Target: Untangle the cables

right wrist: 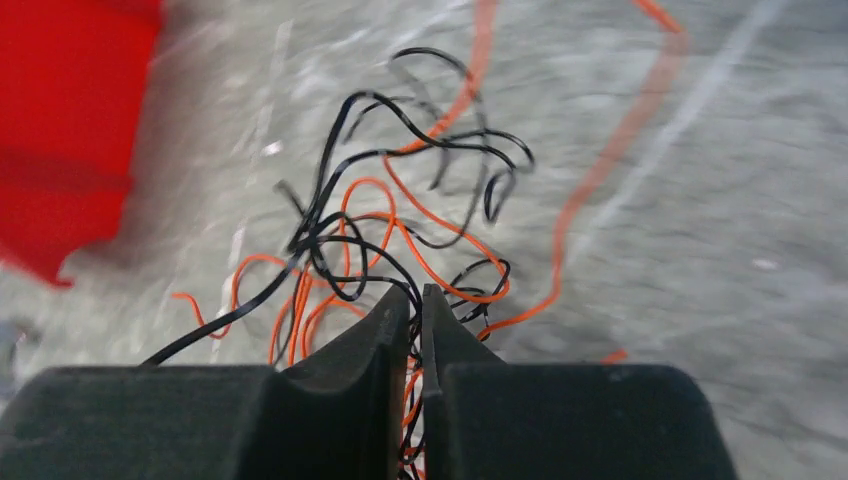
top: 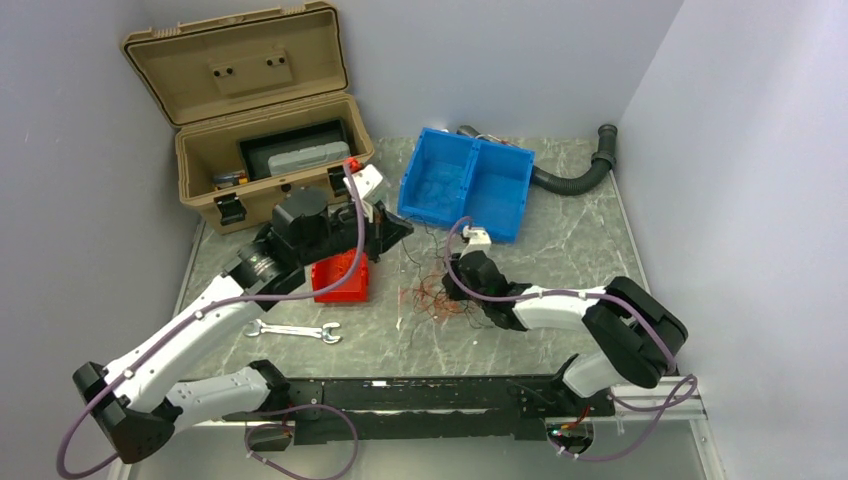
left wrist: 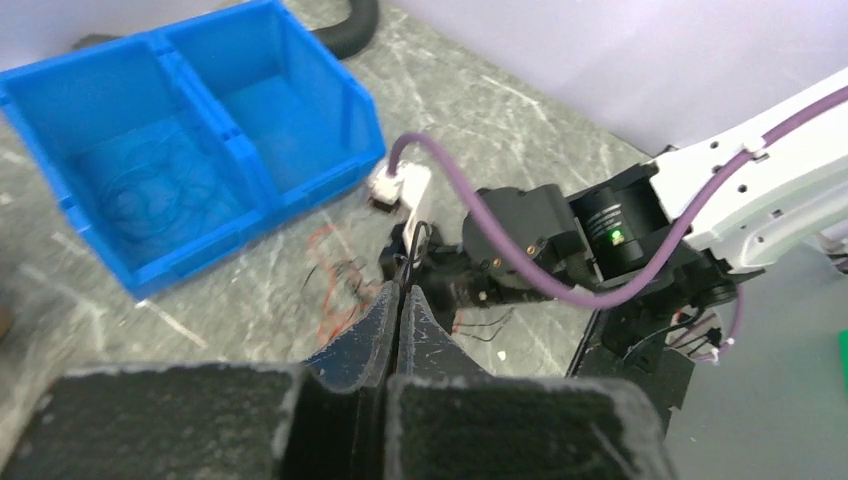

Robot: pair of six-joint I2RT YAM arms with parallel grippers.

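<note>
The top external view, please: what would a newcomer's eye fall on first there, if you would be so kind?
Most striking is the tangle of orange-red and black cables at the middle of the table, with the right claw closed on some strands. Just behind it stands a bright blue twin bin, and at the back left a tan toolbox with its lid open.

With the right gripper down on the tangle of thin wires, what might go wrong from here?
1. Both orange and black strands of the thin-wire tangle are pinched in the right gripper, so a pull may tighten the knot.
2. The shut left gripper hovers close to the right arm's black wrist; they might collide.
3. Dragged loops may snag the nearby red plastic bin.
</note>
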